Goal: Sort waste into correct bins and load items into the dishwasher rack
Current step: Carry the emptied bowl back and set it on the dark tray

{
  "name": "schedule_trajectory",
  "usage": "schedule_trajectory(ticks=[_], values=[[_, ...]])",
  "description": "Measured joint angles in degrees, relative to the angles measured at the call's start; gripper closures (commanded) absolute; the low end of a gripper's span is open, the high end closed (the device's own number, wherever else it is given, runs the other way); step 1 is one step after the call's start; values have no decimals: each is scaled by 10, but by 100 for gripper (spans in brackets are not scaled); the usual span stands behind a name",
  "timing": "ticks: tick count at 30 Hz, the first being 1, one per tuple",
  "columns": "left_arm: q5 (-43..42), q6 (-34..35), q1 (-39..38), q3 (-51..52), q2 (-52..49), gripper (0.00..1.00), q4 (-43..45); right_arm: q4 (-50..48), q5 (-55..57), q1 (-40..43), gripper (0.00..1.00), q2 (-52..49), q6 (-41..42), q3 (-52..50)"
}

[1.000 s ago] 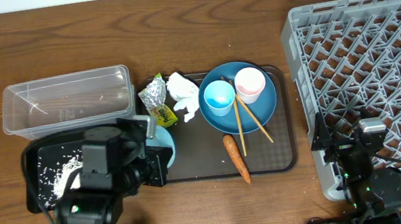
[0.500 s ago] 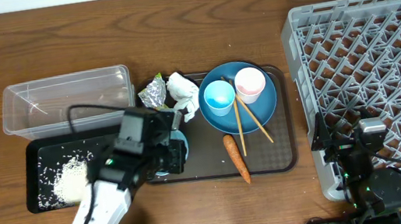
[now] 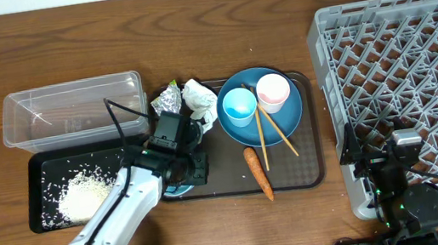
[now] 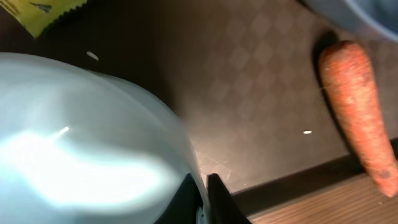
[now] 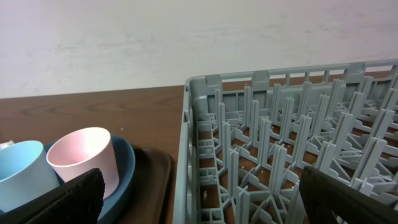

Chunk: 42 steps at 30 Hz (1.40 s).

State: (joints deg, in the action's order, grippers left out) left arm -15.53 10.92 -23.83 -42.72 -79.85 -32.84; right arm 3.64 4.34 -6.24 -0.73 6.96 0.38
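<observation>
My left gripper (image 3: 189, 168) (image 4: 203, 199) is shut on the rim of the light-blue bowl (image 3: 175, 189) (image 4: 81, 143), low over the left end of the brown tray. The carrot (image 3: 258, 173) (image 4: 357, 106) lies to its right. Behind it lie the snack wrapper (image 3: 169, 104) and the tissue (image 3: 200, 99). Rice (image 3: 83, 196) is heaped in the black tray (image 3: 32, 170); the clear tub (image 3: 72, 113) is behind it. The dark-blue plate (image 3: 286, 113) carries a blue cup (image 3: 239, 107), a pink cup (image 3: 273, 92) (image 5: 84, 155) and chopsticks (image 3: 272, 132). My right gripper (image 3: 373, 145) (image 5: 199, 205) stands open at the near left corner of the rack (image 3: 408, 96) (image 5: 280, 143).
The brown serving tray (image 3: 225, 169) sits mid-table between the black tray and the rack, its right edge close to the rack's left wall. A few rice grains lie on the brown tray near the bowl. A pale wall runs behind the table.
My left arm has moved lower over the brown tray, carrying the bowl down onto its left end. The rice heap now shows uncovered. The right arm has not moved.
</observation>
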Motion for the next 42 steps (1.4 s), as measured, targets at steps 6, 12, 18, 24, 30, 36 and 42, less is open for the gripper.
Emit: schedule_trajectory(ticks=[6,12,18,24,30,36,42], values=[[6,9,0,0,-9,63,-1,0,0,0,1,0,0,0],[7,11,0,1,10,56,-4,0,0,0,1,0,0,0],[8,18,0,1,94,55,-14,0,0,0,1,0,0,0],[5,60,-9,1,173,14,-18,0,0,0,1,0,0,0],[-37,86,-51,1,183,2,8,0,0,0,1,0,0,0],[-85,100,-87,1,177,6,48,0,0,0,1,0,0,0],[-95,111,-139,1,150,24,70,0,0,0,1,0,0,0]])
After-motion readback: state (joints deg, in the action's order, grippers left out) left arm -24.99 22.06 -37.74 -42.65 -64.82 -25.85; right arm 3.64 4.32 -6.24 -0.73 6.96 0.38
